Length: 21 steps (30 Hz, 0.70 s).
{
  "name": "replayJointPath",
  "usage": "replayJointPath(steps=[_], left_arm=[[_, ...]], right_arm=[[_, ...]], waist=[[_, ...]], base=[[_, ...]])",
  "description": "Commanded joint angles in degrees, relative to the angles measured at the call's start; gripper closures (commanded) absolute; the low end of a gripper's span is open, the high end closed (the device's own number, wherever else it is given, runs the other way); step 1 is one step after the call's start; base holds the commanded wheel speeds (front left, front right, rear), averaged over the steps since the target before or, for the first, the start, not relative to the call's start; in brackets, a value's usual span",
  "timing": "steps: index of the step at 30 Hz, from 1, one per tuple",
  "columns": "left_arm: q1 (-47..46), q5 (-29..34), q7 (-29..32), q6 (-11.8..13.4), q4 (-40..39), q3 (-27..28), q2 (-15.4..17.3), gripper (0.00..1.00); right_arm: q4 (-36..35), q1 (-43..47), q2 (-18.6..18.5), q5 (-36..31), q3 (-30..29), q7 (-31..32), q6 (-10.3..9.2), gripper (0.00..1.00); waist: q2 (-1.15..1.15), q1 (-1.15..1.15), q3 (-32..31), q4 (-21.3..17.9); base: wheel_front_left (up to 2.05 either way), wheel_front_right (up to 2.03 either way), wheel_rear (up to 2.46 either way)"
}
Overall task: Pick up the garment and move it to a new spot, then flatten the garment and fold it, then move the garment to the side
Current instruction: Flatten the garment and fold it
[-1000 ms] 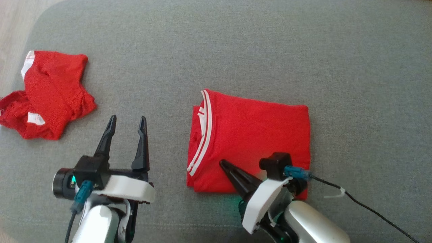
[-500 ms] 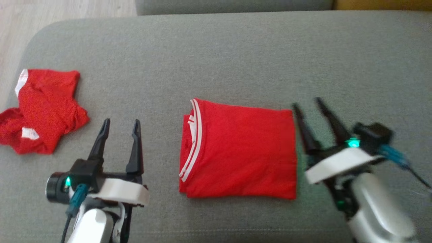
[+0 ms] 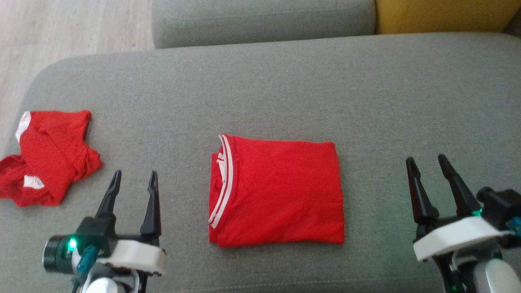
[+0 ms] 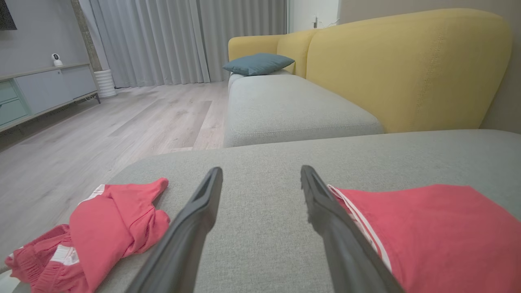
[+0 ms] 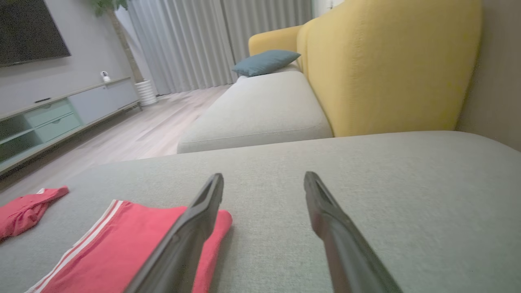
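Your left fingers (image 3: 151,203) and right fingers (image 3: 417,191) are both open, and they hold nothing. The folded red garment (image 3: 276,191) lies flat on the grey sofa cushion (image 3: 285,93) between the two pairs, and it touches neither. A crumpled red garment (image 3: 49,156) lies on the outer side of the left fingers, apart from them.

Grey sofa (image 3: 285,89) stretching wide, yellow backrest (image 4: 407,69) rising behind it, teal pillow (image 4: 257,64) lying at its far end
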Motion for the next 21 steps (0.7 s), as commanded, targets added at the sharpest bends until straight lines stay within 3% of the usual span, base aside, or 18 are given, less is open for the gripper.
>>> replayJointPath(steps=[1,21], left_arm=[[-1.5,0.57,-0.08,0.38,-1.94,1.98,1.47,0.0],[2.55,0.66,1.9,2.07,-3.09,1.6,3.17,0.0]], right_arm=[[-2.43,-1.04,-0.18,-0.48,0.74,0.22,-0.04,0.0],[-9.7,6.72,2.17,-2.92,-1.74,5.49,-0.04,0.0]], waist=[[0.0,0.0,-0.47,-0.12],[0.0,0.0,-4.14,-0.21]], base=[[0.0,0.0,0.0],[0.0,0.0,0.0]])
